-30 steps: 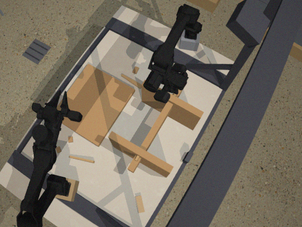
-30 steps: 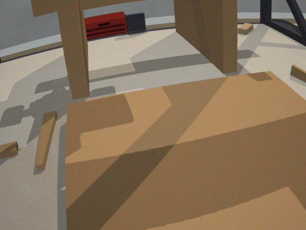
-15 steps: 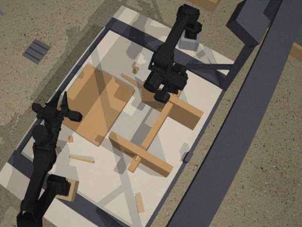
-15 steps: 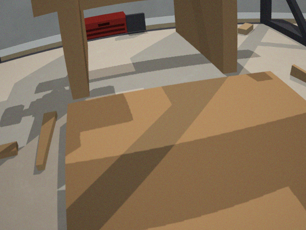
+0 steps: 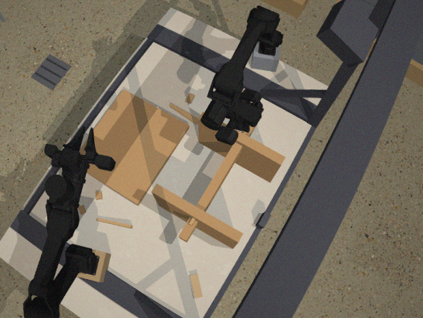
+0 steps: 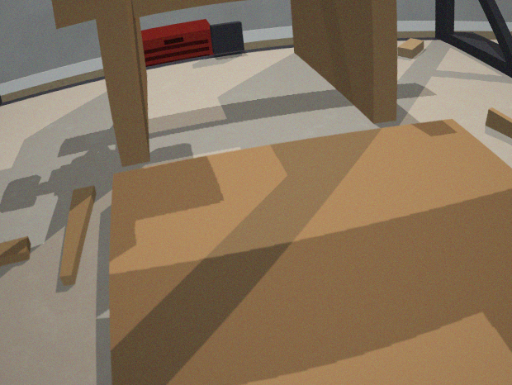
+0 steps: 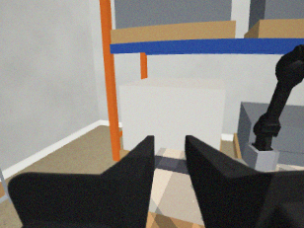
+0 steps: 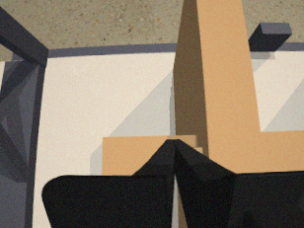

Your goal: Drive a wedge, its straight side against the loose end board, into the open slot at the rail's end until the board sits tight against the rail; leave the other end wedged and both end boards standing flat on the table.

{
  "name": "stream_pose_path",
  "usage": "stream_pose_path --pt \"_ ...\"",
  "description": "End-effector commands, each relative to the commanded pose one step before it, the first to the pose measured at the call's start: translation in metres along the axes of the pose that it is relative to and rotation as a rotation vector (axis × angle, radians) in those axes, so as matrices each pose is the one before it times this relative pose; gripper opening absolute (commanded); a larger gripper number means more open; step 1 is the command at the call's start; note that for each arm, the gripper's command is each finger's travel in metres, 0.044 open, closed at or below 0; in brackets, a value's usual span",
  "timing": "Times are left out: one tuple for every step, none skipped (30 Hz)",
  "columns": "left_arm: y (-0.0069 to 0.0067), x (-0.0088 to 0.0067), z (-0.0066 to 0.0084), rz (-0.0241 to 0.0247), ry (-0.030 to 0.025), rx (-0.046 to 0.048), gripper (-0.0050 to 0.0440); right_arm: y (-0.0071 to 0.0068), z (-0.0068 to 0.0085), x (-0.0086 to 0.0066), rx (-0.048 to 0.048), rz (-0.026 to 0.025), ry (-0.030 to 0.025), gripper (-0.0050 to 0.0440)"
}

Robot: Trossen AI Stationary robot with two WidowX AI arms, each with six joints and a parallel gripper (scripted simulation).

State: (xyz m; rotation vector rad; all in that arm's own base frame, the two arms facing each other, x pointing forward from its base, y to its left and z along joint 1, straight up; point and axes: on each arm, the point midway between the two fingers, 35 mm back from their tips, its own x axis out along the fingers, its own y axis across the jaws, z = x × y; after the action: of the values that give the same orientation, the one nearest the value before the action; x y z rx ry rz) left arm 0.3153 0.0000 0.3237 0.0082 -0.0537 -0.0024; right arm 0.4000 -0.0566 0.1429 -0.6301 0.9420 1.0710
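Note:
The wooden rail [image 5: 218, 177] runs above the table through two end boards. The near end board [image 5: 196, 215] has a small wedge [image 5: 191, 221] in the rail's slot beside it. The far end board [image 5: 254, 155] lies partly under my right arm. My right gripper [image 5: 227, 135] is shut, its tips together [image 8: 174, 143] right over the far end board where the rail meets it. Whether a wedge sits there is hidden. My left gripper [image 5: 83, 138] is raised off the table's left edge, its fingers slightly apart and empty.
A large flat wooden panel [image 5: 136, 147] lies left of the rail and fills the exterior view [image 6: 310, 256]. Loose wooden sticks [image 5: 114, 222] [image 5: 184, 112] [image 6: 76, 234] and small blocks [image 5: 190, 97] [image 5: 99, 194] [image 5: 196, 285] lie about. A dark frame borders the table.

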Motion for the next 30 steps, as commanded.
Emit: stream_pose_path --pt "-0.00006 -0.00046 0.01287 0.00199 -0.02778 0.00216 0.0096 0.00391 -0.01851 0.02473 0.03897 0.07195 0.04073 -0.005" --pt "0.0 0.0 0.0 0.0 0.0 0.0 0.0096 0.00015 -0.00095 0.00147 0.00221 0.0043 0.00191 -0.005" --pt "0.0 0.0 0.0 0.0 0.0 0.0 0.0096 0.00017 -0.00102 0.00161 0.00222 0.00435 0.00192 -0.005" --pt "0.0 0.0 0.0 0.0 0.0 0.0 0.0096 -0.00016 0.00014 -0.00018 -0.00003 -0.00007 0.00001 -0.005" --pt "0.0 0.0 0.0 0.0 0.0 0.0 0.0096 -0.00012 -0.00003 0.00014 0.00003 0.00006 0.00002 -0.005" --pt "0.0 0.0 0.0 0.0 0.0 0.0 0.0096 -0.00014 0.00007 -0.00004 0.0 -0.00001 0.00001 -0.005" --pt "0.0 0.0 0.0 0.0 0.0 0.0 0.0096 -0.00013 0.00003 0.00003 0.00001 0.00002 0.00001 -0.005" --pt "0.0 0.0 0.0 0.0 0.0 0.0 0.0096 0.00029 -0.0001 0.00002 0.00012 0.00027 -0.00001 -0.005" --pt "0.0 0.0 0.0 0.0 0.0 0.0 0.0096 0.0 0.0 0.0 0.0 0.0 0.0 -0.005" --pt "0.0 0.0 0.0 0.0 0.0 0.0 0.0096 0.0 0.0 0.0 0.0 0.0 0.0 -0.005" --pt "0.0 0.0 0.0 0.0 0.0 0.0 0.0096 -0.00054 0.00016 0.00004 -0.00009 -0.00022 0.00003 -0.005" --pt "0.0 0.0 0.0 0.0 0.0 0.0 0.0096 -0.00013 0.00003 0.00003 0.00001 0.00002 0.00001 -0.005" --pt "0.0 0.0 0.0 0.0 0.0 0.0 0.0096 -0.00013 0.00004 0.00003 0.00001 0.00002 0.00001 -0.005" --pt "0.0 0.0 0.0 0.0 0.0 0.0 0.0096 -0.00013 0.00002 0.00006 0.00002 0.00003 0.00001 -0.005" --pt "0.0 0.0 0.0 0.0 0.0 0.0 0.0096 -0.00013 0.00002 0.00006 0.00002 0.00003 0.00001 -0.005" --pt "0.0 0.0 0.0 0.0 0.0 0.0 0.0096 0.00008 -0.00002 0.0 0.00005 0.00011 0.0 -0.005" --pt "0.0 0.0 0.0 0.0 0.0 0.0 0.0096 0.00025 -0.00007 -0.00003 0.00007 0.00016 -0.00001 -0.005" --pt "0.0 0.0 0.0 0.0 0.0 0.0 0.0096 0.0 -0.00002 0.00003 0.00001 0.00001 0.0 -0.005" --pt "0.0 0.0 0.0 0.0 0.0 0.0 0.0096 0.0 0.00001 -0.00002 0.0 -0.00001 0.0 -0.005" --pt "0.0 0.0 0.0 0.0 0.0 0.0 0.0096 0.0 0.0 0.0 0.0 0.0 0.0 -0.005" --pt "0.0 0.0 0.0 0.0 0.0 0.0 0.0096 0.0 0.0 0.00001 0.0 0.0 0.0 -0.005" --pt "0.0 0.0 0.0 0.0 0.0 0.0 0.0096 0.0 0.0 -0.00001 0.0 0.0 0.0 -0.005" --pt "0.0 0.0 0.0 0.0 0.0 0.0 0.0096 0.0 0.0 0.0 0.0 0.0 0.0 -0.005" --pt "0.0 0.0 0.0 0.0 0.0 0.0 0.0096 0.0 0.0 0.0 0.0 0.0 0.0 -0.005" --pt "0.0 0.0 0.0 0.0 0.0 0.0 0.0096 0.0 0.0 0.0 0.0 0.0 0.0 -0.005" --pt "0.0 0.0 0.0 0.0 0.0 0.0 0.0096 0.0 0.0 0.0 0.0 0.0 0.0 -0.005" --pt "0.0 0.0 0.0 0.0 0.0 0.0 0.0096 0.0 0.0 0.0 0.0 0.0 0.0 -0.005" --pt "0.0 0.0 0.0 0.0 0.0 0.0 0.0096 0.0 0.0 0.0 0.0 0.0 0.0 -0.005" --pt "0.0 0.0 0.0 0.0 0.0 0.0 0.0096 0.0 0.0 0.0 0.0 0.0 0.0 -0.005" --pt "0.0 0.0 0.0 0.0 0.0 0.0 0.0096 0.0 0.0 0.0 0.0 0.0 0.0 -0.005"
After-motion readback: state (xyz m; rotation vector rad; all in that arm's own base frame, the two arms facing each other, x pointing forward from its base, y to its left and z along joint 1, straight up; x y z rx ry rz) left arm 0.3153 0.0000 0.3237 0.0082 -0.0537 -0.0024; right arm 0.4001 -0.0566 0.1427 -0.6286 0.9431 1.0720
